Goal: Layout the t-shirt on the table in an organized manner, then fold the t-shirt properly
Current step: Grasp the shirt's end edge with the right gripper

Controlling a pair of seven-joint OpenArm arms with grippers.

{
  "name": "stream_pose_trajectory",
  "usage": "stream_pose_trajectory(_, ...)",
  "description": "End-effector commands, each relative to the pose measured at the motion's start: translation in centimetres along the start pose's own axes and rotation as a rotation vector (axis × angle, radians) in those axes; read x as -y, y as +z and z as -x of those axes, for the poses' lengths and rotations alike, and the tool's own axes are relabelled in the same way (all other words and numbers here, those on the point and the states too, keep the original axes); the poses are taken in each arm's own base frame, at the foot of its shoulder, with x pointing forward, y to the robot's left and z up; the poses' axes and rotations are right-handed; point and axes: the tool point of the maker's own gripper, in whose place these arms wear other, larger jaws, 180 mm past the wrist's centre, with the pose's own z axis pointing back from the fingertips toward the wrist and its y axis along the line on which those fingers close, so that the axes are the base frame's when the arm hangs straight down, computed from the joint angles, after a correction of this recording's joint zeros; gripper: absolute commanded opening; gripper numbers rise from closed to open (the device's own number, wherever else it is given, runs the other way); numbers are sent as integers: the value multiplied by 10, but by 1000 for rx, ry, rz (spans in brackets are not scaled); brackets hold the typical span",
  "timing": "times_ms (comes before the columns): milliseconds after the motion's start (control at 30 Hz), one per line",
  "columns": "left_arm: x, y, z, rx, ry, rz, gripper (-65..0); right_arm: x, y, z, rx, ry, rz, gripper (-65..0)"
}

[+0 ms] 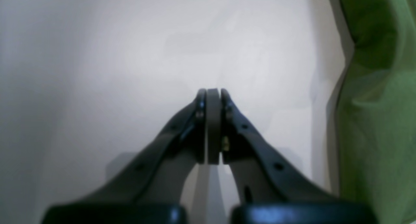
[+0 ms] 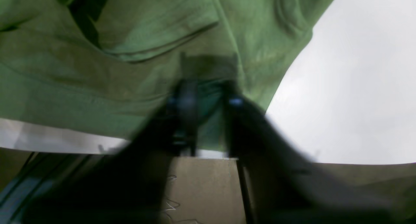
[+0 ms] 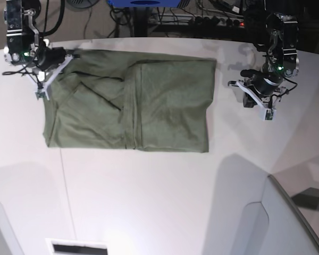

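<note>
Item 1, my left pincer (image 1: 213, 97): clenched, pads pressed flat together with nothing between them. It hangs over bare white surface (image 1: 130, 55). In the base view it sits well clear of the cloth, apart from the shirt's near edge, at that view's right (image 3: 243, 84).

Item 2, my right pincer (image 2: 204, 87): badly blurred in its own wrist view, so the fingers read only as two dark shapes. It is partly open and still closing, with green cloth lying between and around the tips; it is not yet grasping the t-shirt (image 2: 97, 71). In the base view it sits at the shirt's upper corner on that view's left (image 3: 73, 53).

Item 3, the t-shirt (image 3: 133, 106): olive green, wrinkled, spread as a rough rectangle on the surface between my two pincers. One side is doubled over toward the middle, leaving a straight fold line running down the cloth. The end nearest my right pincer is rumpled and bunched; the end toward my left pincer lies flatter, with a clean straight edge. From my left wrist view a strip of it (image 1: 377, 103) shows just beside the pincer, not touching.

Item 4, the surface (image 3: 149, 202): white, smooth, with a thin seam line and a curved far edge.

Item 5, grey angled panel (image 3: 287, 218): well away from both pincers, at the surface's near corner.
</note>
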Motion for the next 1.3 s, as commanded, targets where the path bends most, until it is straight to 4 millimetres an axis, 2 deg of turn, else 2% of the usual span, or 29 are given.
stream_pose_trajectory(0,-6,2,-15,44,-11,-10,-650,4,3,-10,30,2,7,-650)
stream_pose_trajectory(200,-6,2,-14,43,-11,-10,-650,6,7,-17,53,2,16,-650)
stream_pose_trajectory(267,-6,2,-14,43,-11,-10,-650,21,16,-25,78,-40,54,-638)
stream_pose_trajectory(333,-6,2,-14,43,-11,-10,-650,33,23,-27,82,-88,90,-588)
stream_pose_trajectory(400,-6,2,-14,41,-10,-11,-650,39,28,-27,71,-107,106,-504)
stream_pose_trajectory(500,-5,1,-15,43,-12,-7,-650,42,30,-23,52,-121,107,-372)
stream_pose_trajectory(600,-3,0,-16,44,-13,-4,-650,38,28,-21,47,-124,96,-299)
stream_pose_trajectory(700,-3,1,-15,42,-13,-4,-650,25,26,-21,50,-164,39,-293)
stream_pose_trajectory(800,-5,1,-14,40,-13,-8,-650,21,26,-22,54,-175,16,-293)
stream_pose_trajectory(933,-6,2,-12,37,-14,-12,-650,21,18,-12,21,-185,15,-294)
stream_pose_trajectory(1267,-7,2,-13,37,-15,-13,-650,21,16,-7,5,-185,15,-296)
